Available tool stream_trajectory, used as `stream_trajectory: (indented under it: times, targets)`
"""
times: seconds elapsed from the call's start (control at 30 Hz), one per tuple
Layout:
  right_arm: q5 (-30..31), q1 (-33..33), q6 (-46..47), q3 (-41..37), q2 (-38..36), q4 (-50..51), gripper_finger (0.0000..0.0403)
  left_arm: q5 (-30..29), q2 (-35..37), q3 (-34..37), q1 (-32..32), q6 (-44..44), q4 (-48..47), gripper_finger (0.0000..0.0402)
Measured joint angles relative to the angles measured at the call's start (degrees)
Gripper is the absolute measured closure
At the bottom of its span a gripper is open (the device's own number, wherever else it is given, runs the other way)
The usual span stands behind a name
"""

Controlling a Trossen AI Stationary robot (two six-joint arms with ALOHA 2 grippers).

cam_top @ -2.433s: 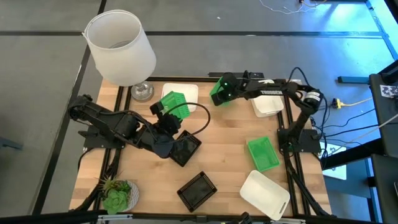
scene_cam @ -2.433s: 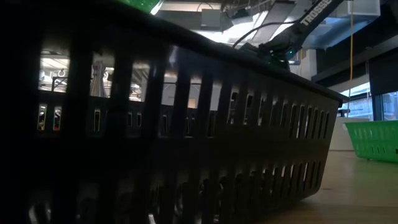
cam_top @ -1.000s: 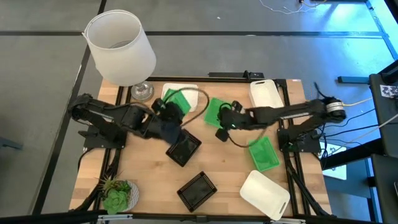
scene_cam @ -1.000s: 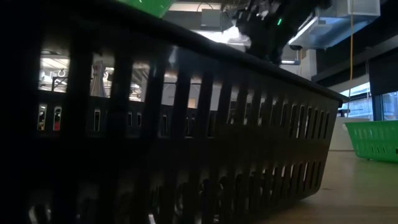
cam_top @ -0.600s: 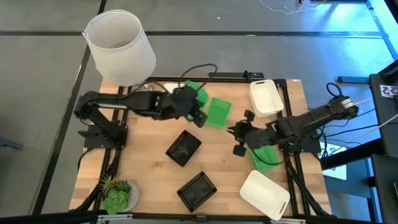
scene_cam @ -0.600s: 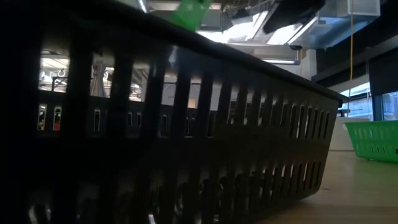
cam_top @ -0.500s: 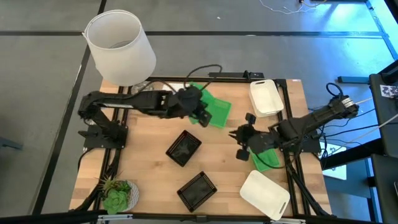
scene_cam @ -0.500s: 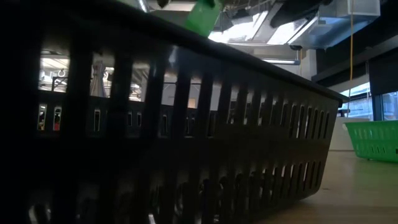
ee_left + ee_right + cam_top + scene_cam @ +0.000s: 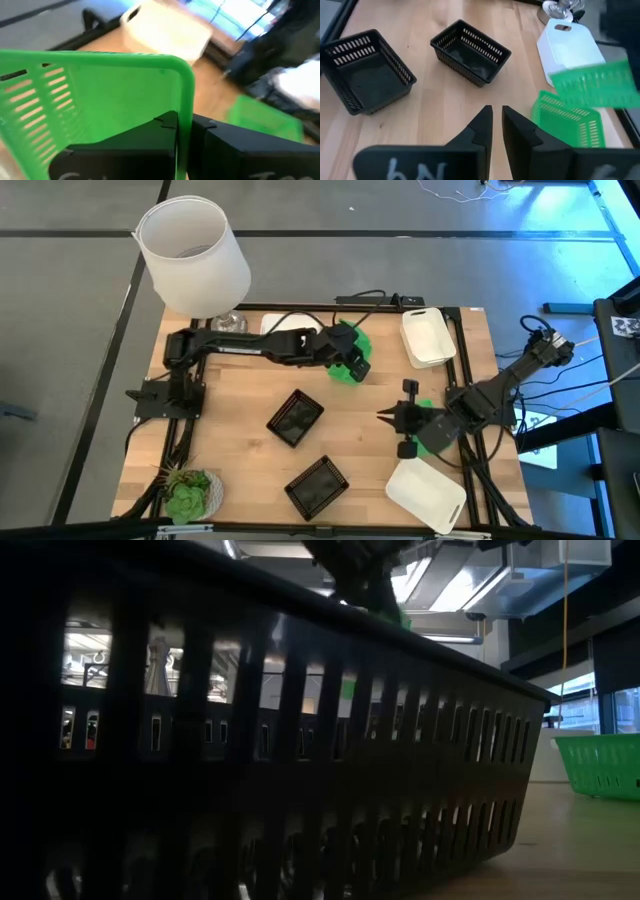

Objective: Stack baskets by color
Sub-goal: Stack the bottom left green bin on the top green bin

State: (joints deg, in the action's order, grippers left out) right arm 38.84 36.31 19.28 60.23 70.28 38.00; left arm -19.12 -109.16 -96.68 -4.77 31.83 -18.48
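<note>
My left gripper (image 9: 349, 359) reaches across the far middle of the table, shut on a green basket (image 9: 592, 85) that hangs tilted just over a second green basket (image 9: 565, 125) resting bottom-down on the wood. My right gripper (image 9: 384, 417) hovers right of centre, pointing left, fingers (image 9: 485, 120) a narrow gap apart with nothing between them. A third green basket (image 9: 434, 442) lies under the right arm. Two black baskets (image 9: 296, 418) (image 9: 317, 485) sit near the middle and front. White baskets stand far right (image 9: 427, 337), near right (image 9: 425, 490) and behind the left arm (image 9: 285, 325). My left gripper pinches one wall of the green basket at its rim (image 9: 186, 120), close to a rounded corner, one finger on each face of the wall. The basket is lifted clear of the table and tilted. Whether it touches the green basket below, I cannot tell.
A large white lampshade (image 9: 193, 255) on a glass foot stands at the far left corner. A small potted plant (image 9: 188, 492) sits at the near left corner. A black basket (image 9: 300, 740) fills the low view. Bare wood shows left of the black baskets.
My left gripper has carried its green basket toward the table's right edge and downward, rolling a little, until it hangs over the other green basket. My right gripper has drawn back toward the right and near edges, leaving that green basket lying on the table.
</note>
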Motion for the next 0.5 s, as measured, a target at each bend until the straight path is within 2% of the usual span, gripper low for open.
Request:
stream_trajectory:
  times: [0.2,0.5]
  targets:
    - [3.69,3.47,0.0,0.0,0.0,1.16,0.036,4.8,-4.48,-0.07,-2.18,0.86,4.87,0.0402]
    - [4.23,4.95,0.14,0.0,0.0,1.36,0.036,4.03,-6.06,-0.04,-3.49,2.03,3.96,0.0402]
